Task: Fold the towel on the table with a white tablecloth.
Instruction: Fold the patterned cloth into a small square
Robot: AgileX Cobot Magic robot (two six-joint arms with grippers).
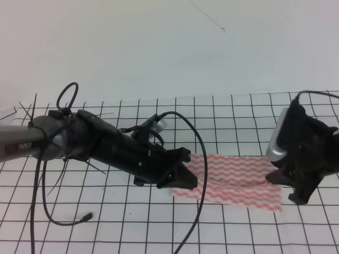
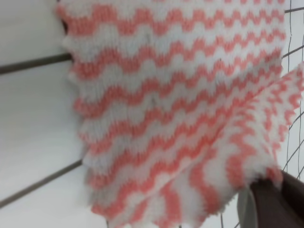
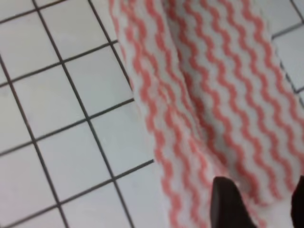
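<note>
The towel (image 1: 235,180) lies on the counter (image 1: 159,222), stretched between the two grippers and mostly flat, with a raised wrinkle running through its middle.

The left gripper (image 1: 183,177) is at the towel's left end. In the left wrist view a dark finger (image 2: 273,202) sits at the lower right with the towel's corner bunched and lifted against it, so the fingers appear closed on the cloth, though only one finger shows clearly. Beyond the fingers the striped cloth spreads out smoothly, and to their left lies bare gridded counter.

The right gripper (image 1: 299,190) is at the towel's right end. In the right wrist view two dark fingers (image 3: 228,202) stand at the bottom edge with the towel's edge between them, not gripping it. Ahead of these fingers the towel runs away in long soft folds; to their left the counter shows only grid lines.

Around the left fingers, a black cable (image 1: 198,153) loops from the arm over the towel's left end and down across the counter toward the near edge. Another thin cable with a small plug (image 1: 86,216) trails on the counter on the near side of the left arm. The wall (image 1: 159,47) rises behind the counter's far edge. Between the two sets of fingers nothing stands on the towel. On the near side of the towel the gridded cloth runs on to the bottom of the high view.
</note>
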